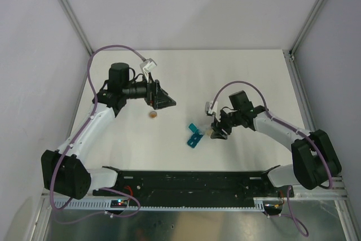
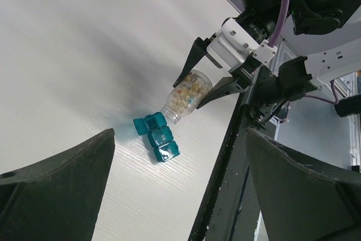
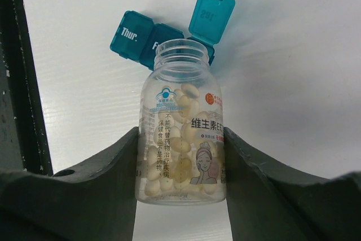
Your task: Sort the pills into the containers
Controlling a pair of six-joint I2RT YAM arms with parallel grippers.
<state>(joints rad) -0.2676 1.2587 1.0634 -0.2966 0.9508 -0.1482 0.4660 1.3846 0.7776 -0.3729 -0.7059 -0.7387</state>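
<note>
The containers (image 3: 134,36), a teal strip of three joined compartments, lie on the white table (image 1: 237,77); the end lid (image 3: 211,7) stands open, the other two are closed. My right gripper (image 3: 180,156) is shut on a clear uncapped bottle (image 3: 181,77) holding cream pills (image 3: 169,145). The bottle (image 2: 188,95) is tilted, its mouth right at the open end compartment of the containers (image 2: 159,137). My left gripper (image 2: 180,156) hangs open and empty, up and to the left of the strip (image 1: 194,135), looking toward it. In the top view the right gripper (image 1: 216,132) sits just right of the strip.
A small round orange-tan thing (image 1: 153,114) lies on the table just below the left gripper (image 1: 167,103). A black rail (image 1: 186,182) runs along the near edge. Grey walls with metal posts close in the back and sides.
</note>
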